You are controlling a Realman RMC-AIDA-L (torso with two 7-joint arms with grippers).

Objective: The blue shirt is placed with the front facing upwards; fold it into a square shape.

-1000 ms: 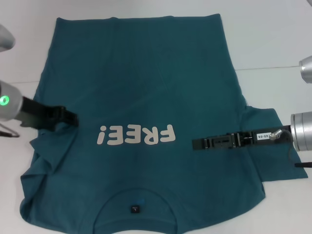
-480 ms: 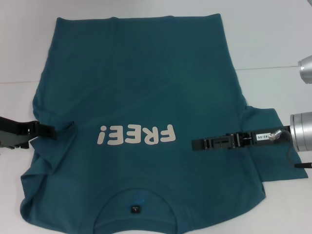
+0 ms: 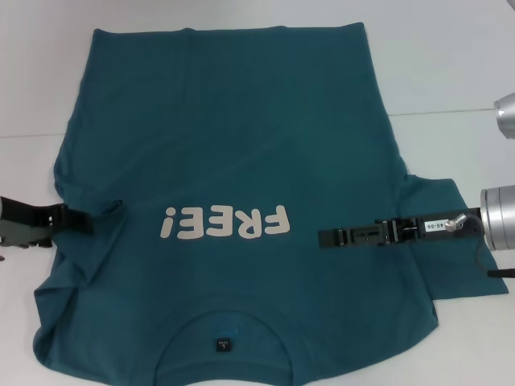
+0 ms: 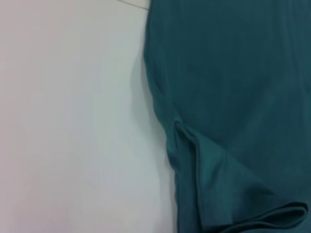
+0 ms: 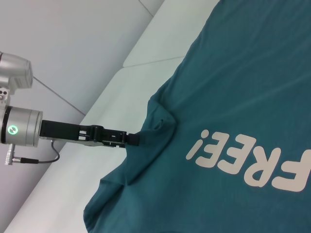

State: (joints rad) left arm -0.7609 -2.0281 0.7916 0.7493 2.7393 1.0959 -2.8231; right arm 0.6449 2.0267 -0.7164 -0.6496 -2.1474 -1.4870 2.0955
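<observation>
- Shirt status: the blue shirt (image 3: 233,201) lies flat on the white table (image 3: 451,64), front up, "FREE!" print (image 3: 224,223) readable upside-down from the head, collar and neck label (image 3: 223,345) nearest the robot. Still full-size; no body fold made yet, so the task looks early.
- Left gripper (image 3: 96,215) sits at the shirt's left edge, low, at sleeve level. From the right wrist view its tip (image 5: 133,139) is open at the left sleeve (image 5: 158,128), which already lies folded inward over the body; the fabric puckers into a small peak right at the jaws.
- Likely reason for that fold: the sleeve has to come inward over the body before the sides can be squared, and the sleeve seam gives a doubled edge to hold.
- Left wrist view shows only the shirt edge and a folded-over flap (image 4: 233,189) against the table; own fingers not visible there.
- Right gripper (image 3: 326,238) reaches in from the right, level with the print, lying over the chest area beside the "F". Its fingers are parted; cannot tell whether it touches the cloth.
- Judgement: the right arm is probably placed as a hold-down or fold line. Right sleeve (image 3: 438,241) is still spread out on the table, so it needs the same treatment.
- Risk: a one-layer pinch could drag the whole shirt sideways.
</observation>
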